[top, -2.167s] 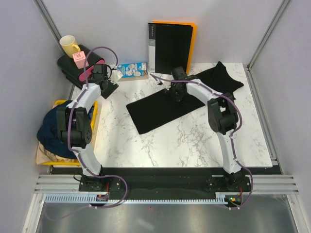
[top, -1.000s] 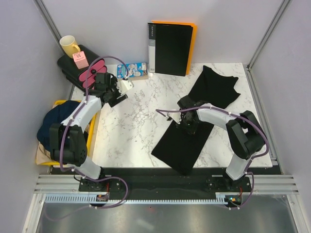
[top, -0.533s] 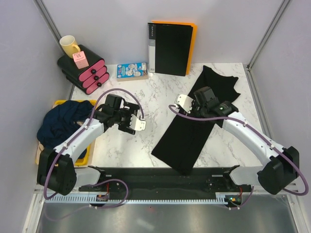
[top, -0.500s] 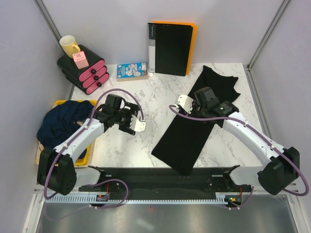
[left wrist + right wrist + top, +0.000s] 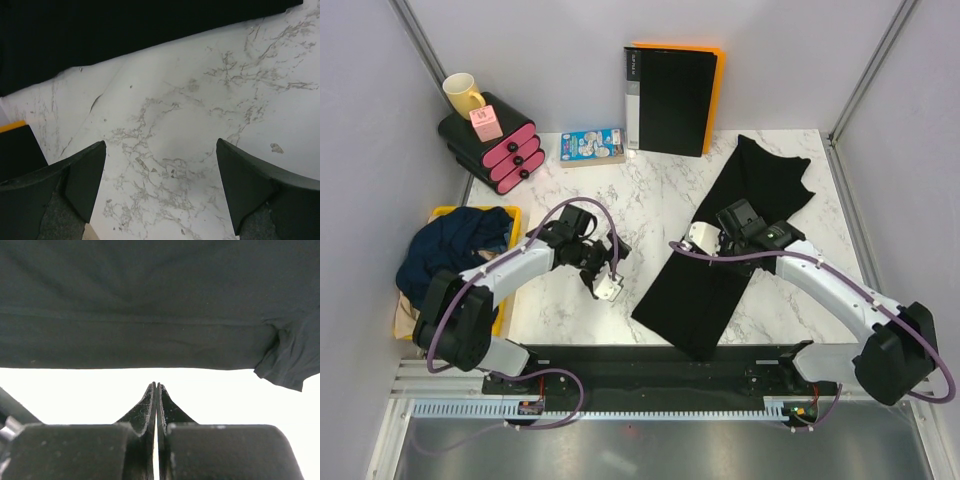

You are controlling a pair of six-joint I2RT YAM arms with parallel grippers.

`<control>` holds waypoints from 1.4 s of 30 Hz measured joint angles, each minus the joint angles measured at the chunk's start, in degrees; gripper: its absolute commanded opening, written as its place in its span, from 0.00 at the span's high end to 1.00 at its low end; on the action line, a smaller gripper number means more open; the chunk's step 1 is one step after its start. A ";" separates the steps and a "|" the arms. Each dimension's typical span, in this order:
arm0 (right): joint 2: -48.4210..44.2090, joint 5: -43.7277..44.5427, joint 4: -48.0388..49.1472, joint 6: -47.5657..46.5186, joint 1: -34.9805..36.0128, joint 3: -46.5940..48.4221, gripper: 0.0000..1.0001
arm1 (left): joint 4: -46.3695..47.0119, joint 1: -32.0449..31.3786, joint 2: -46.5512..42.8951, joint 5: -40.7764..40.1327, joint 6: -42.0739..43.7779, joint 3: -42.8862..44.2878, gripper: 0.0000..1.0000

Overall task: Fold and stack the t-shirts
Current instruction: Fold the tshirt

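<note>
A black t-shirt point(image 5: 720, 270), folded into a long strip, lies diagonally on the right half of the marble table point(image 5: 580, 200). My right gripper point(image 5: 694, 244) is shut and empty, raised above the table at the strip's left edge. In the right wrist view its closed fingertips point(image 5: 156, 390) hover over bare table with the shirt point(image 5: 150, 300) just ahead. My left gripper point(image 5: 611, 278) is open and empty over bare marble left of the shirt. The left wrist view shows its fingers point(image 5: 85, 170) wide apart and the shirt point(image 5: 125, 30) ahead. A navy t-shirt point(image 5: 450, 250) lies bunched in the yellow bin, over tan cloth point(image 5: 412, 318).
The yellow bin point(image 5: 510, 225) stands on the table at its left edge. A black binder with orange back point(image 5: 672, 98) leans on the back wall. A small blue box point(image 5: 591, 146) and black-pink drawers point(image 5: 492, 145) with a yellow mug point(image 5: 463, 94) stand at the back left.
The black shirt swung from across the table's middle to a diagonal on the right. My left gripper came from the back left to the middle. My right gripper rose and moved to the shirt's left edge.
</note>
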 measured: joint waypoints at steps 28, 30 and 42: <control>28.83 3.13 22.05 0.04 -5.53 2.51 1.00 | -0.44 -1.11 -4.57 -0.07 1.51 4.42 0.04; 29.70 3.80 22.97 0.00 -6.95 3.28 1.00 | -0.57 -1.11 -4.57 -0.11 1.31 4.57 0.04; 40.15 8.83 26.97 -3.28 -13.40 14.78 1.00 | -0.66 -1.11 -2.91 -0.24 0.74 6.14 0.05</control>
